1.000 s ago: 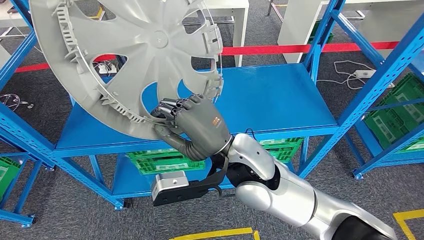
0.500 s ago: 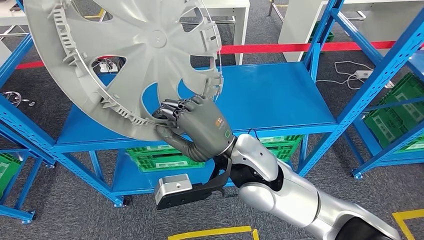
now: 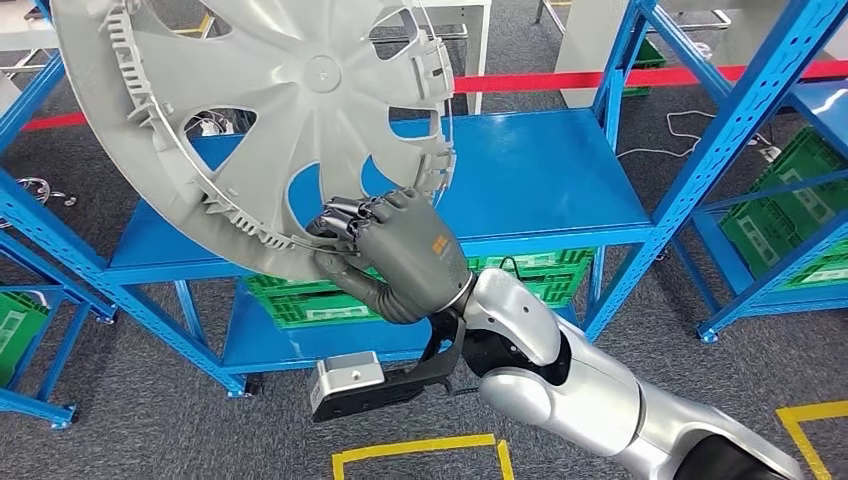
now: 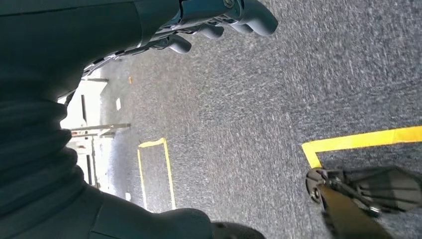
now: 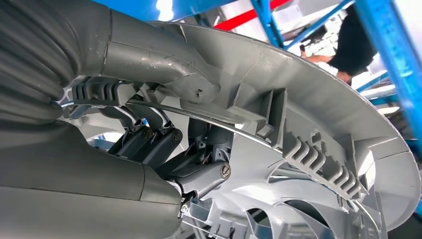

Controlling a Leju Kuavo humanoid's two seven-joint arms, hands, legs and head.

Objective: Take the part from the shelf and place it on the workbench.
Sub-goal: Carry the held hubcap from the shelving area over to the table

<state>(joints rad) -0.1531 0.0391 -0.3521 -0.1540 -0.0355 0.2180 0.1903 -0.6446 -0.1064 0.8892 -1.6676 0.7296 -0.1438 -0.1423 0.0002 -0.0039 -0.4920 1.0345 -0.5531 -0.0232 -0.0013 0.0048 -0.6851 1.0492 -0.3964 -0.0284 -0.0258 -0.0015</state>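
Note:
The part is a large grey wheel cover [image 3: 270, 110], held tilted in the air in front of the blue shelf [image 3: 540, 170]. My right hand [image 3: 395, 255] grips its lower rim, with the fingers hooked over the ribbed inner edge. The right wrist view shows the same wheel cover [image 5: 318, 114] close up, with my thumb [image 5: 159, 64] pressed on the rim and the dark fingers [image 5: 149, 139] behind the wire ring. My left hand [image 4: 224, 20] hangs over the grey carpet with its fingers loosely bent and nothing in them.
The blue shelf's middle board is bare. Green crates [image 3: 310, 305] sit on its lower level, and more [image 3: 790, 210] in the rack to the right. Blue uprights [image 3: 735, 130] stand close by. Yellow tape [image 3: 420, 450] marks the floor near my feet. A person [image 5: 356, 45] stands beyond the shelves.
The whole picture has shifted a little, so the camera has moved; the shelf now sits slightly further left. My right hand keeps the same grip on the wheel cover.

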